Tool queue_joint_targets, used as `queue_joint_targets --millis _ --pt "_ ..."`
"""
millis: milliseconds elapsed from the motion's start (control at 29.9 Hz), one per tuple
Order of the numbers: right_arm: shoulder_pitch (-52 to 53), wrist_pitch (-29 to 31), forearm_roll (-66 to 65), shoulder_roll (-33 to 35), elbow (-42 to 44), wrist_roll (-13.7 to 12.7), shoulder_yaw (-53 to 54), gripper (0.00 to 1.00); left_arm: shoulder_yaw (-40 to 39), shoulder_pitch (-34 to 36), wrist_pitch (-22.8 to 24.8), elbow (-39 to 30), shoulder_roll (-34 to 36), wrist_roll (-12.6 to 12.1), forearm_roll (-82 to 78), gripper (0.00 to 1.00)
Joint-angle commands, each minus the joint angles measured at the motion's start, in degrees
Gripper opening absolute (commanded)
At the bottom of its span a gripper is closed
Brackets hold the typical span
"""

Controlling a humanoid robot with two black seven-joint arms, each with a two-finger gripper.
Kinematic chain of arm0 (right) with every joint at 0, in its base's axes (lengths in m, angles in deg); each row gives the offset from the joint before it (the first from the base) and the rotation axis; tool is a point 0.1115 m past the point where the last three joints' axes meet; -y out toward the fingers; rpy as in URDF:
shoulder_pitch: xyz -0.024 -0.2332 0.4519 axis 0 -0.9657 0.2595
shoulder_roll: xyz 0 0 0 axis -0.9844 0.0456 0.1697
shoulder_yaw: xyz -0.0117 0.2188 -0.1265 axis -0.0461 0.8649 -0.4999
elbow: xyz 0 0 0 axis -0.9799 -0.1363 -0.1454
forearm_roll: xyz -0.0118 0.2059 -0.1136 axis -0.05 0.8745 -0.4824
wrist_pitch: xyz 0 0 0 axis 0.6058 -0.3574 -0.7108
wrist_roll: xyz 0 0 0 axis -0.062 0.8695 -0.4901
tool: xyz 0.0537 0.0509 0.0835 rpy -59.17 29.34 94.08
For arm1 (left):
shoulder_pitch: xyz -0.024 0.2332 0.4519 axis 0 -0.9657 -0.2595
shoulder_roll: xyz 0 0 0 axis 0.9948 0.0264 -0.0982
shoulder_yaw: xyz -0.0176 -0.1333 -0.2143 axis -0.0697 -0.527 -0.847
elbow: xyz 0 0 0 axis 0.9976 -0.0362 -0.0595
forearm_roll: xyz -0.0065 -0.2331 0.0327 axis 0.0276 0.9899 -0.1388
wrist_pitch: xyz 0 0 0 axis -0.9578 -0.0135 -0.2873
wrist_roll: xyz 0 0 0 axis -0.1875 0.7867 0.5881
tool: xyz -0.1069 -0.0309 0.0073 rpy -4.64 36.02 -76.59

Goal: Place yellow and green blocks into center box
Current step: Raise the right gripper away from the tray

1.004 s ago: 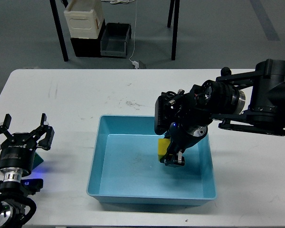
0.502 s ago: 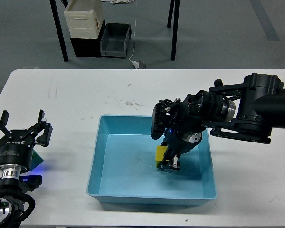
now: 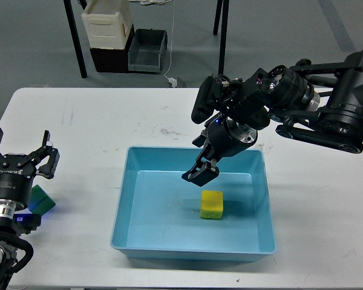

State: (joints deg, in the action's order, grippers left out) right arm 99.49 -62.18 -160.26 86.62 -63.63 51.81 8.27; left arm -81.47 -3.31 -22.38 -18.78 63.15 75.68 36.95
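A yellow block lies on the floor of the light blue center box, right of its middle. My right gripper hangs above the box, up and left of the yellow block, empty with its fingers apart. A green block sits on the table at the far left, partly hidden by my left arm. My left gripper is open just above the green block and holds nothing.
The white table's front edge runs just below the box. Beyond the table's far edge stand a cream bin and a dark bin on the floor, between black table legs.
My right gripper let go of the yellow block, which now lies on the box floor, and rose up and left. My left arm has shifted slightly up and left, uncovering more of the green block.
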Motion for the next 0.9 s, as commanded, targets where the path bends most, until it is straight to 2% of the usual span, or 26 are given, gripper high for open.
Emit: queue_joint_targets --millis 0,67,201,368,435,502,569,602,736,870 --pt "-1.3 -2.2 2.3 1.1 0.5 0.0 5.6 0.96 -0.1 1.4 -1.9 0.9 3.2 -0.1 -0.3 1.00" --pt "-2.9 -2.3 4.1 1.2 0.5 0.0 9.6 0.96 -0.1 2.5 -3.9 2.0 5.5 -0.1 -0.2 1.00" --pt "-6.5 -3.5 7.1 1.1 0.5 0.0 18.9 0.96 0.0 3.9 -4.6 2.7 9.2 0.0 -0.6 1.00" --pt "-13.9 -9.6 7.3 1.1 0.3 0.0 29.8 0.96 0.0 6.0 -3.9 4.0 14.6 0.9 -7.6 1.00" --pt "-17.5 -12.6 7.3 1.1 -0.1 0.0 32.7 0.96 -0.2 6.8 -3.9 4.1 16.1 3.2 -15.0 1.00" --pt "-21.2 -15.4 7.4 0.7 -0.5 -2.2 36.6 0.96 -0.3 7.2 -3.9 4.0 17.6 9.1 -26.0 1.00" --pt "-24.4 -17.4 7.7 0.6 -1.5 -4.1 41.0 0.96 -0.3 7.8 -4.4 4.1 17.9 16.1 -35.8 1.00" --pt "-26.3 -18.3 8.1 0.5 -2.4 -4.6 43.8 0.96 -0.3 8.1 -4.5 4.0 18.0 16.9 -40.4 1.00" --pt "-34.5 -19.1 11.1 0.5 -7.2 -5.9 54.4 0.96 -0.4 9.4 -4.8 4.1 18.3 16.9 -52.7 1.00" --pt "-43.2 -19.1 13.8 0.2 -11.7 -9.4 65.0 0.96 -0.4 9.4 -5.8 4.1 20.7 16.9 -61.5 1.00"
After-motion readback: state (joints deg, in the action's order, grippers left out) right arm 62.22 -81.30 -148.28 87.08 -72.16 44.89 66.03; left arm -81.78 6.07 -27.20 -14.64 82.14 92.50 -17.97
